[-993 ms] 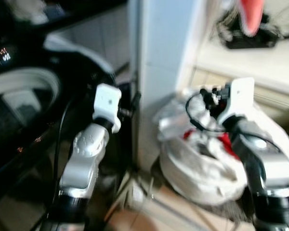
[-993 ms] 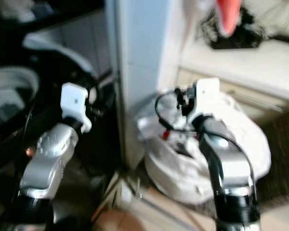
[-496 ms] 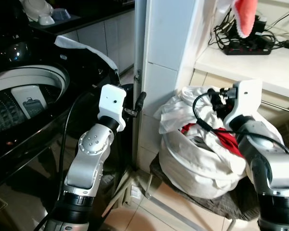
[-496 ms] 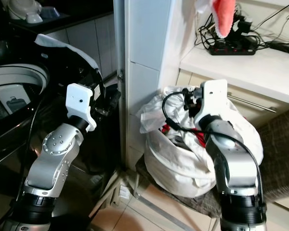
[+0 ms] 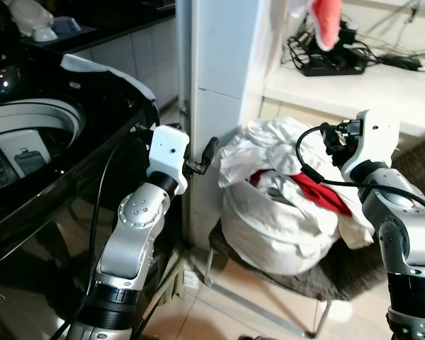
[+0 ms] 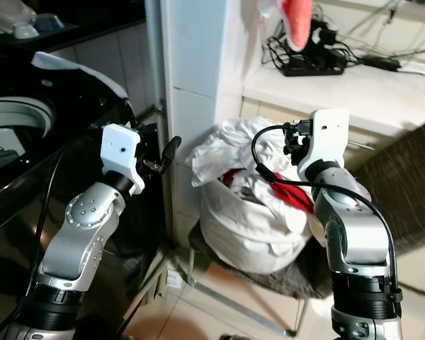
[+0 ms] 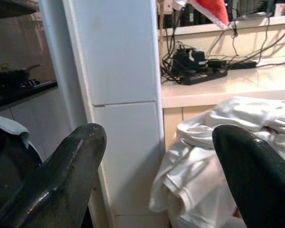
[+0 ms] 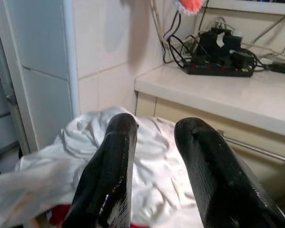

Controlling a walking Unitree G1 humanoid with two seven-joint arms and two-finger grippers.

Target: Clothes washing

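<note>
A white laundry bag (image 5: 276,227) stuffed with white clothes and a red garment (image 5: 319,195) sits on a low stand beside a white pillar. The black top-loading washing machine (image 5: 35,134) stands at the left with its drum open. My left gripper (image 5: 207,150) is held up in front of the pillar, between the washer and the bag, open with nothing between its fingers (image 7: 71,156). My right gripper (image 8: 154,128) hovers above the bag's right side, its fingers (image 8: 116,156) slightly apart and holding nothing.
The white tiled pillar (image 5: 219,71) stands between washer and bag. Behind the bag, a counter (image 5: 354,85) carries a power strip with tangled cables (image 5: 329,64). A red and white cloth (image 5: 324,18) hangs above. A dark woven seat (image 5: 354,265) is at the right.
The whole picture has shifted and the earlier blur has gone, so the camera has moved. Both arms hold much the same raised pose.
</note>
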